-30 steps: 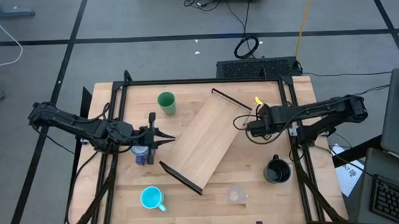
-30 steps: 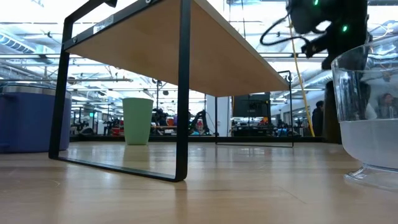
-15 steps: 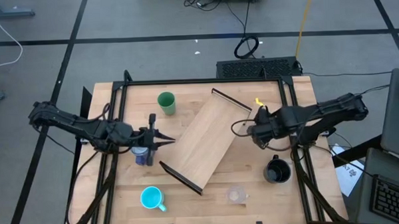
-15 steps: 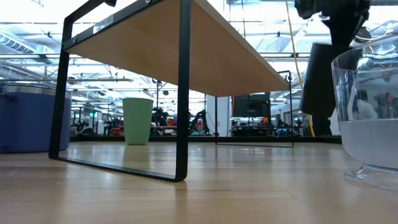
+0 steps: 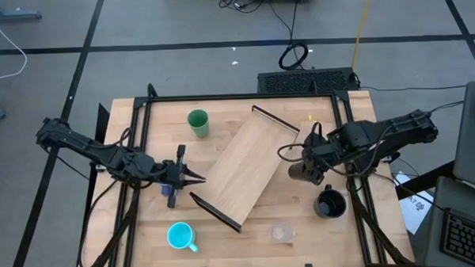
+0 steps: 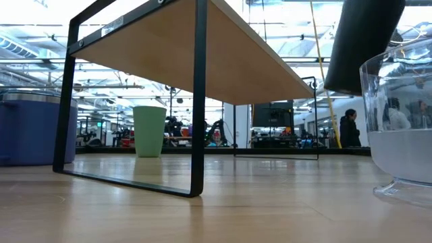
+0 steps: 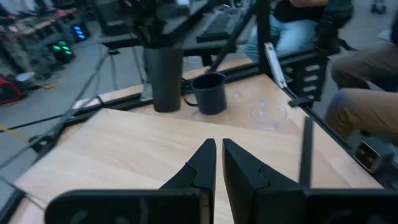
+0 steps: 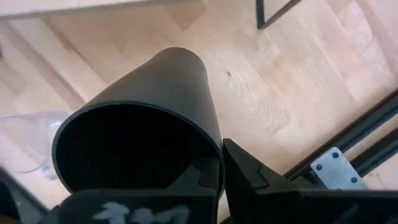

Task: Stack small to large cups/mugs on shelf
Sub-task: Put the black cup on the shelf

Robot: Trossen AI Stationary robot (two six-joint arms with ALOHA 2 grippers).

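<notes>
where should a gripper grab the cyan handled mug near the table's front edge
Pinch the rim of the cyan handled mug from straight above, on the side away from its handle. It stands upright and open-mouthed with nothing close around it, and the handle juts toward the small clear cup.

The right gripper (image 5: 306, 172), on its dark arm reaching in from the right, has its fingers (image 8: 249, 171) clamped on a tall black cup's (image 8: 140, 124) rim. The left gripper (image 5: 193, 179) is held high, fingers nearly together, holding nothing.

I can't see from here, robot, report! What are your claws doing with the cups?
Right claw pinching tall black cup by its rim, lifted beside the shelf. Left claw shut, empty, at shelf's other side. Shelf top bare; nothing blocking.
</notes>
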